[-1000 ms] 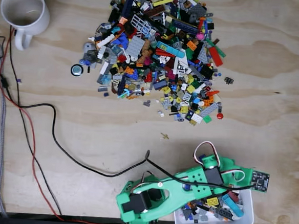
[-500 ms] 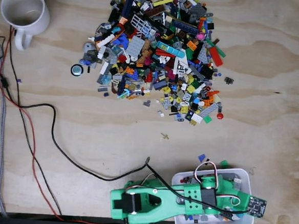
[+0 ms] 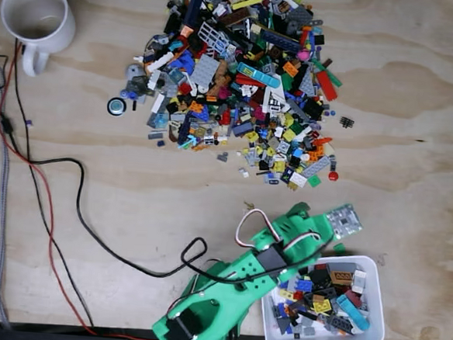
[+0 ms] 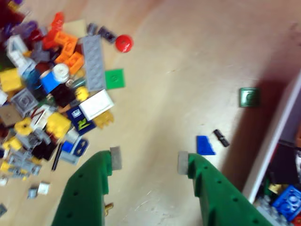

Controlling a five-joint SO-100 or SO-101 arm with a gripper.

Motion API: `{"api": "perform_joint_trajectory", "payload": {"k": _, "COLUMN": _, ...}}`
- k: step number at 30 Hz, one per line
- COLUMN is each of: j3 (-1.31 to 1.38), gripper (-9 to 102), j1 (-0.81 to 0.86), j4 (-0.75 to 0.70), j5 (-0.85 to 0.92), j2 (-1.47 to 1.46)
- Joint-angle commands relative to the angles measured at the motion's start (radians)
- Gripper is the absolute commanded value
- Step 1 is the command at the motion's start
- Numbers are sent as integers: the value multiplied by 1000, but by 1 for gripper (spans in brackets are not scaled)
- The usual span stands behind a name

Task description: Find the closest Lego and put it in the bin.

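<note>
In the wrist view my gripper [image 4: 148, 160] is open, with bare wood between its green fingers and grey pads [image 4: 115, 157]. The Lego is in plain view. The white bin [image 3: 378, 321] stands at the bottom right of the fixed view and holds several mixed pieces. Its rim [image 4: 277, 134] runs along the right edge of the wrist view. The green arm [image 3: 266, 266] reaches up and right past the bin's upper left corner, between the bin and the big pile [image 3: 241, 78].
On the table by the bin lie a small blue piece [image 4: 204, 145], a tiny black ridged piece [image 4: 220, 138] and a green square plate [image 4: 248, 96]. A white mug [image 3: 36, 18] stands at top left. Cables [image 3: 68, 206] trail across the left side.
The arm has swung up and left, from over the bin to the bare table between the bin and the pile. The bin's contents now show uncovered.
</note>
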State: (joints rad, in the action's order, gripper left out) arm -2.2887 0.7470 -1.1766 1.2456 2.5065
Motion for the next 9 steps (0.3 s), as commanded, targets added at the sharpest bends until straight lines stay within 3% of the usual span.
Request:
{"api": "perform_joint_trajectory", "payload": {"k": 1, "j3": -17, "gripper": 18, "j1": -221, "j4": 12, "j5": -51, "j2": 29}}
{"api": "perform_joint_trajectory", "payload": {"k": 9, "j3": -18, "gripper": 18, "j1": -508, "j4": 12, "j5": -221, "j2": -98}}
